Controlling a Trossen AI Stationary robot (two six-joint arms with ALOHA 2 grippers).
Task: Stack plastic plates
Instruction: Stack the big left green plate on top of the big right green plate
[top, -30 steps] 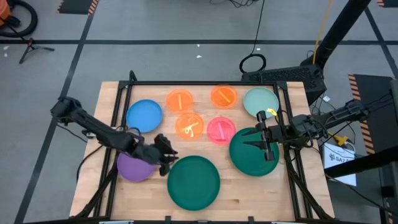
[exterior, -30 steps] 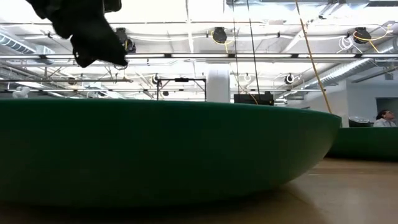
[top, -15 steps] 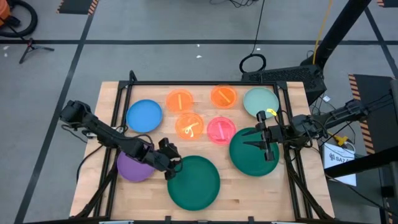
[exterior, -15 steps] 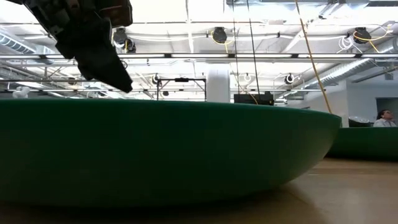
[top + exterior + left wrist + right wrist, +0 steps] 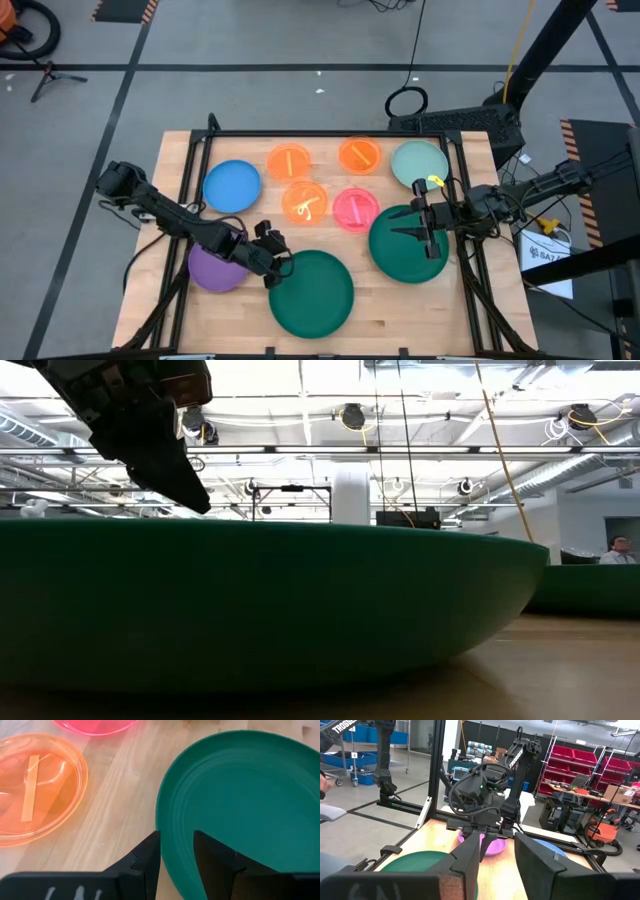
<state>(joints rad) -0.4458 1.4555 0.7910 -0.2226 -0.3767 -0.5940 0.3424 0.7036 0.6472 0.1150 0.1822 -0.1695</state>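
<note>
Nine round plastic plates lying flat on the worktop, blue plate (image 5: 232, 185), three translucent orange plates (image 5: 289, 159) and pale mint plate (image 5: 415, 160) toward the far edge, pink plate (image 5: 354, 208) mid-worktop, purple plate (image 5: 213, 269) near the left edge, two large dark green plates (image 5: 312, 292) toward the near edge and right side.

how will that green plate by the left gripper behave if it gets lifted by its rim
The near green plate looks like thin moulded plastic, so probably light and fairly stiff. It is wide and the left gripper straddles only its edge, so it may droop or swing from a rim hold. Its smooth, glossy rim could slip between the open fingers.
</note>
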